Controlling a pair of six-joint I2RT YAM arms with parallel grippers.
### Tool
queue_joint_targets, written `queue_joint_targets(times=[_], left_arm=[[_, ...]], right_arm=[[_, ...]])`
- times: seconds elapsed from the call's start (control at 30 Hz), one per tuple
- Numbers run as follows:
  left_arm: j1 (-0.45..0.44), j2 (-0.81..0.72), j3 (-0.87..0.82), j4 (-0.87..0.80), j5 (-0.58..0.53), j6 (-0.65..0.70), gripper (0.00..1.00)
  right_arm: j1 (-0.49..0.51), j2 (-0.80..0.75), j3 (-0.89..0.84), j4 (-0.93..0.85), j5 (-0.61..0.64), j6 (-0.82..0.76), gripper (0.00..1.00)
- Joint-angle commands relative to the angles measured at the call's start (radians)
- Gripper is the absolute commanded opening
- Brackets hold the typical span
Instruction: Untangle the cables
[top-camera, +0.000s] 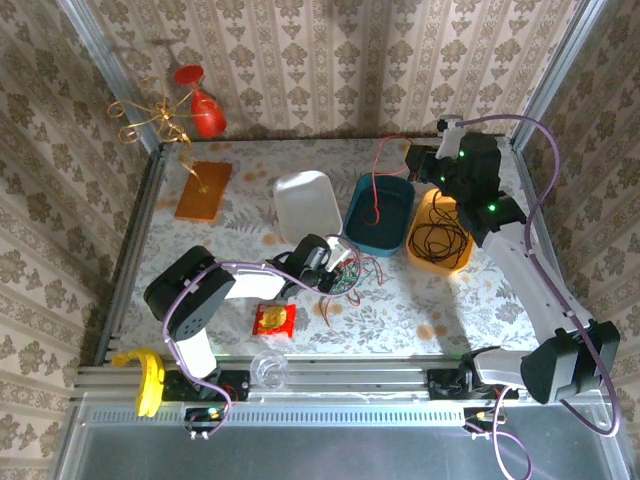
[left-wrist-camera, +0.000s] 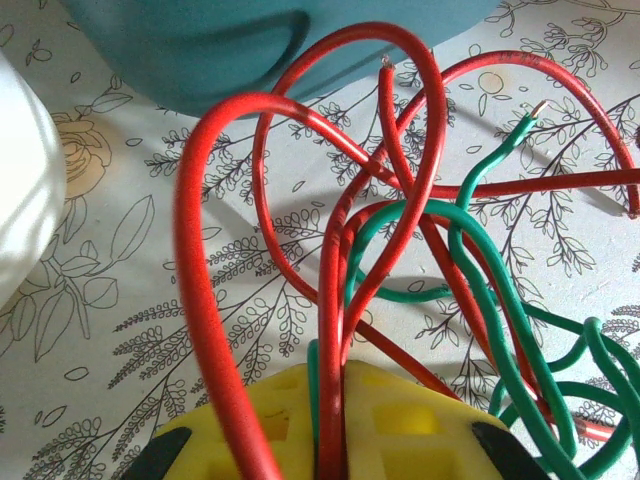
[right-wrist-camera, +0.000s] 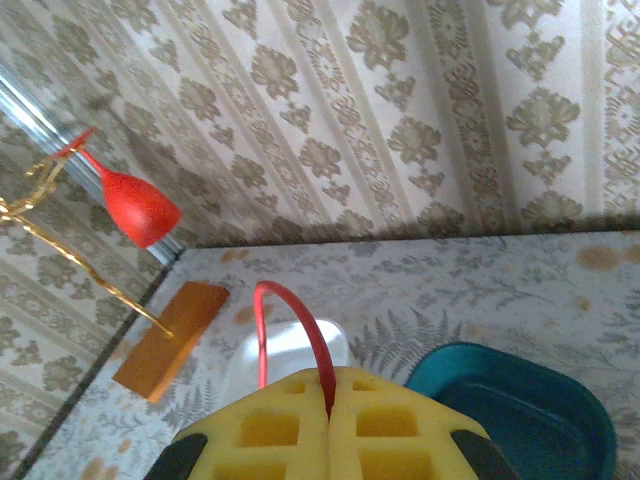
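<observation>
Yellow fingers (left-wrist-camera: 400, 420) amid looped red-green cables (left-wrist-camera: 188, 240)

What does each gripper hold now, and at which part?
Left gripper: a thin looped red cable and a thin green cable, pinched mid-length in the tangle. Right gripper: a thin arching red cable, seemingly near one end.

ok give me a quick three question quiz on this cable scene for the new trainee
1. True or false: the left claw is shut on wires of the red and green wire tangle.
2. The right claw pinches: A) a thin red wire B) a blue rope C) nothing.
3. Where does the thin black cable lie coiled?
Key: 1 true; 2 A; 3 in the rectangular orange bin.
</observation>
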Motion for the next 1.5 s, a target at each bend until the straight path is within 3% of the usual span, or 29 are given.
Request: queue_joint_targets(times=[0.0,0.3,0.77,1.23,1.47], left_arm=[[-0.011,0.019,0.003,-0.073,-0.008,0.018,0.11],[-0.012,0.023,0.007,-0.073,-0.004,0.023,0.11],[-0.018,0.019,0.003,-0.076,-0.013,0.028,0.11],[-0.023,0.025,0.008,-0.082,-0.013,0.03,0.11],[-0.025,0.036,0.02,-0.094,-0.004,0.034,0.11]], right_arm=[[0.001,0.033,-0.026,-0.028,0.085,-0.039,0.0],[0.068,0.228,-0.047,-0.119,0.328,-0.055,0.0],[0.116,0.607,0.15,-0.358,0.627,0.021,0.0],[0.124,0.559,0.207,-0.377,0.834,-0.008,0.0],[0.143,0.62,0.255,-0.388,0.814,-0.047,0.0]])
